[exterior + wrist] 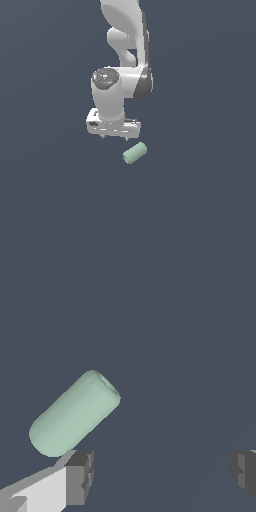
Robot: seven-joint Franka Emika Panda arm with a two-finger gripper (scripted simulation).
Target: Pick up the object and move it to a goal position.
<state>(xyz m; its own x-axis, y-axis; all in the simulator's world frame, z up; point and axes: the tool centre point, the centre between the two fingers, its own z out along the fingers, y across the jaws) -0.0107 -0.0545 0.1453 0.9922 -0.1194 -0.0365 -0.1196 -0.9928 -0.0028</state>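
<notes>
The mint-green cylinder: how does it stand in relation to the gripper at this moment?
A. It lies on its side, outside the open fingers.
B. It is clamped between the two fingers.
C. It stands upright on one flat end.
A: the cylinder lies on its side, and the gripper is wide open with nothing between its fingers.

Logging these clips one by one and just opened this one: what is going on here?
A simulated Franka Panda arm is working over a plain dark surface toward a small pale mint-green cylinder that lies on its side. The gripper is open and holds nothing; the wrist view shows the cylinder off to one side of one finger, not between the two. In the exterior view the cylinder lies just below the gripper and slightly toward that view's right. Nothing has been picked up yet.
</notes>
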